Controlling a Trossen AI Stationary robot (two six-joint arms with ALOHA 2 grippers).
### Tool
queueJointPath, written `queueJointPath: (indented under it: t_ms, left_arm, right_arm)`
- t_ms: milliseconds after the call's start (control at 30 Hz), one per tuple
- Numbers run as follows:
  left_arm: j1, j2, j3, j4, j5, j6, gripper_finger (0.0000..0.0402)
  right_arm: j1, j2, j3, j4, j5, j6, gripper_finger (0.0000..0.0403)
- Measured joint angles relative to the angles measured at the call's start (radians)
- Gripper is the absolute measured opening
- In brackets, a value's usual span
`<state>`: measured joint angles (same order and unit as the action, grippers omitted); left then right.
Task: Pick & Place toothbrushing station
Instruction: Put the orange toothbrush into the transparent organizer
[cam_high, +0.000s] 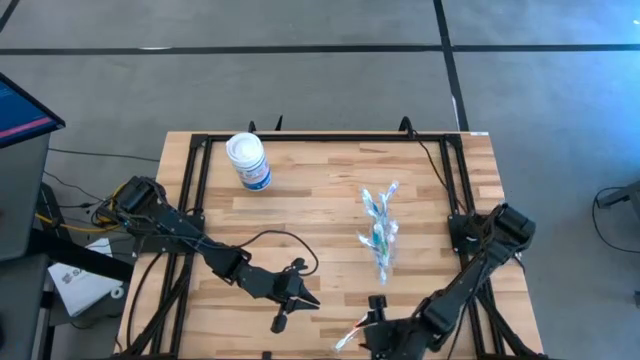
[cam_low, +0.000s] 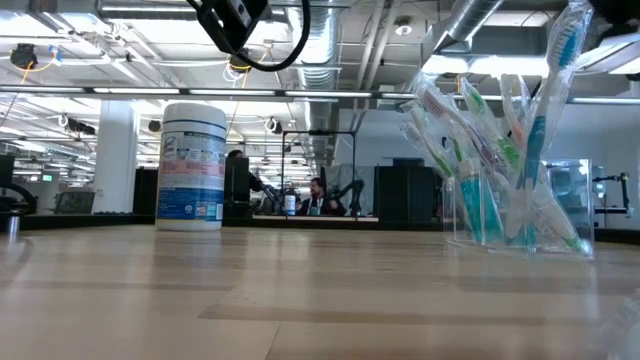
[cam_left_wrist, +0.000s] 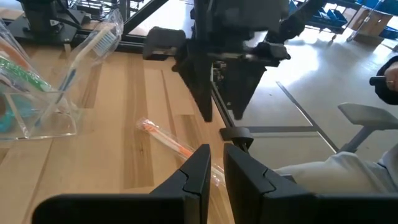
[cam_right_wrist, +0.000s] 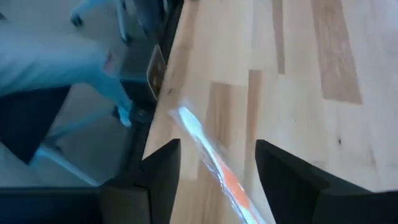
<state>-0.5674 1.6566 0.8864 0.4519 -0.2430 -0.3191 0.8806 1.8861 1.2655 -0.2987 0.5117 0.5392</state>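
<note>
A clear plastic cup (cam_high: 380, 228) stands right of the table's middle, holding several blue and green toothbrushes (cam_low: 520, 150) and a teal tube (cam_low: 478, 205). One pink-orange toothbrush (cam_right_wrist: 208, 152) in clear wrap lies flat near the table's front edge (cam_high: 350, 337). My right gripper (cam_right_wrist: 214, 171) hangs open over it, one finger on either side of the handle; I cannot tell whether they touch it. My left gripper (cam_left_wrist: 216, 165) hovers just left of it (cam_high: 305, 298), shut and holding nothing.
A white canister (cam_high: 247, 160) with a blue label stands upright at the far left of the table. Black frame rails (cam_high: 195, 190) run along the table's left, right and far sides. Bare wood lies between the canister and the cup.
</note>
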Motion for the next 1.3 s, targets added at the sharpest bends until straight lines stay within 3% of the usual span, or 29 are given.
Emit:
queueJointPath:
  t_ms: [333, 733, 1300]
  left_arm:
    - [0.000, 0.000, -0.007, 0.000, 0.004, 0.005, 0.0039]
    - [0.000, 0.000, -0.048, 0.012, 0.003, -0.002, 0.0039]
    - [0.000, 0.000, -0.048, 0.024, -0.001, -0.002, 0.0039]
  right_arm:
    - [-0.068, 0.099, 0.116, -0.068, -0.270, -0.053, 0.0150]
    - [-0.118, 0.099, 0.117, -0.069, -0.328, -0.124, 0.0136]
    - [-0.140, 0.163, 0.116, -0.016, -0.333, -0.154, 0.0136]
